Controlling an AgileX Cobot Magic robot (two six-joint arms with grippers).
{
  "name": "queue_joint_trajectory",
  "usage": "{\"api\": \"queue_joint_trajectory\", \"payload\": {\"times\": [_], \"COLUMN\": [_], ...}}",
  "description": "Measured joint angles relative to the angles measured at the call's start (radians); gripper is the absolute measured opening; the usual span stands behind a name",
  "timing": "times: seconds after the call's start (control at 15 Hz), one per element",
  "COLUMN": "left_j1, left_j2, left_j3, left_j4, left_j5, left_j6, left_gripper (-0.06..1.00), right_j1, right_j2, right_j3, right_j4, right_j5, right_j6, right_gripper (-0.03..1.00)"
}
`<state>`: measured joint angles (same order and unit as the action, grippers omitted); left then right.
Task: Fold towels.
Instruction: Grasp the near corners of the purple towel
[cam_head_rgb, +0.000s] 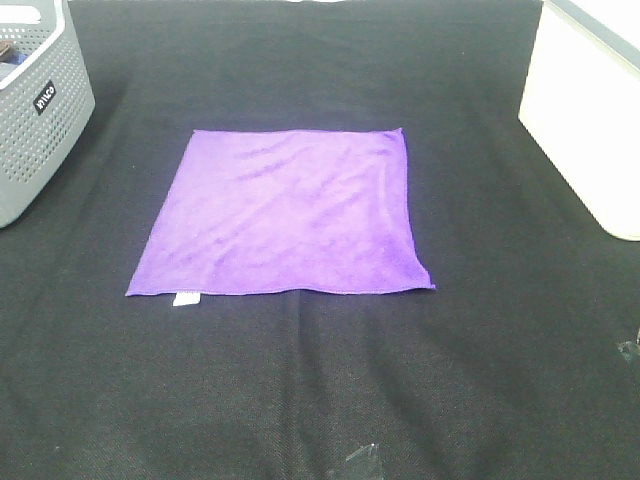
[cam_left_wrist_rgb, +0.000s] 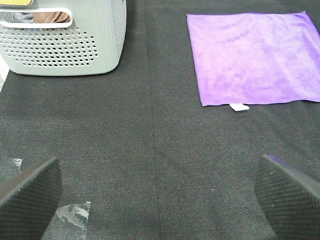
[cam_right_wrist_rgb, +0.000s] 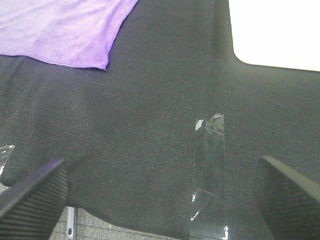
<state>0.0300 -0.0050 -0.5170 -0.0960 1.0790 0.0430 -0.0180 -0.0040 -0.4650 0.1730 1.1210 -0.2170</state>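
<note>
One towel (cam_head_rgb: 285, 215) lies flat and fully spread at the middle of the table (cam_head_rgb: 320, 400), with its one white tag (cam_head_rgb: 186, 298) at the near left corner. No fold has been made.

The left end effector (cam_left_wrist_rgb: 160, 195) and the right end effector (cam_right_wrist_rgb: 160, 195) are both spread wide and hold nothing. Each hovers over bare table short of the towel's near edge.

Recommended procedure:
1. Bring one end effector to each near corner.
2. Pinch the hem only, not the table cover.
3. Lift both corners evenly and carry them to the far edge.
4. Match the hems before release. The cloth looks soft and is likely to drag or wrinkle.

Count: one towel, one grey basket (cam_head_rgb: 40, 110), one white bin (cam_head_rgb: 585, 110), two end effectors.
</note>
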Motion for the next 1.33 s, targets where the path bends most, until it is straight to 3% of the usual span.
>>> {"api": "queue_joint_trajectory", "payload": {"times": [0.47,0.73,0.8,0.87,0.93,1.07,1.33], "left_j1": [0.0,0.0,0.0,0.0,0.0,0.0,0.0], "left_j2": [0.069,0.505,0.635,0.635,0.784,0.965,1.237], "left_j3": [-0.03,-0.186,-0.222,-0.222,-0.271,-0.376,-0.568], "left_j4": [-0.001,-0.017,-0.017,-0.017,-0.018,-0.036,-0.16], "left_j5": [0.016,0.093,0.094,0.094,0.078,0.056,0.059], "left_j6": [-0.004,-0.02,-0.005,-0.005,0.023,0.065,0.165], "left_gripper": [0.99,0.99,0.99,0.99,0.99,0.99,0.97], "right_j1": [0.0,0.0,0.0,0.0,0.0,0.0,0.0], "right_j2": [0.089,0.487,0.588,0.588,0.743,0.936,1.26], "right_j3": [-0.052,-0.261,-0.311,-0.311,-0.37,-0.45,-0.582], "right_j4": [0.016,0.053,0.06,0.06,0.088,0.18,0.366], "right_j5": [0.035,0.055,0.054,0.054,0.052,0.05,0.019], "right_j6": [0.003,0.076,0.087,0.087,0.085,0.024,-0.103], "right_gripper": [0.96,0.96,0.96,0.96,0.96,0.96,0.96]}}
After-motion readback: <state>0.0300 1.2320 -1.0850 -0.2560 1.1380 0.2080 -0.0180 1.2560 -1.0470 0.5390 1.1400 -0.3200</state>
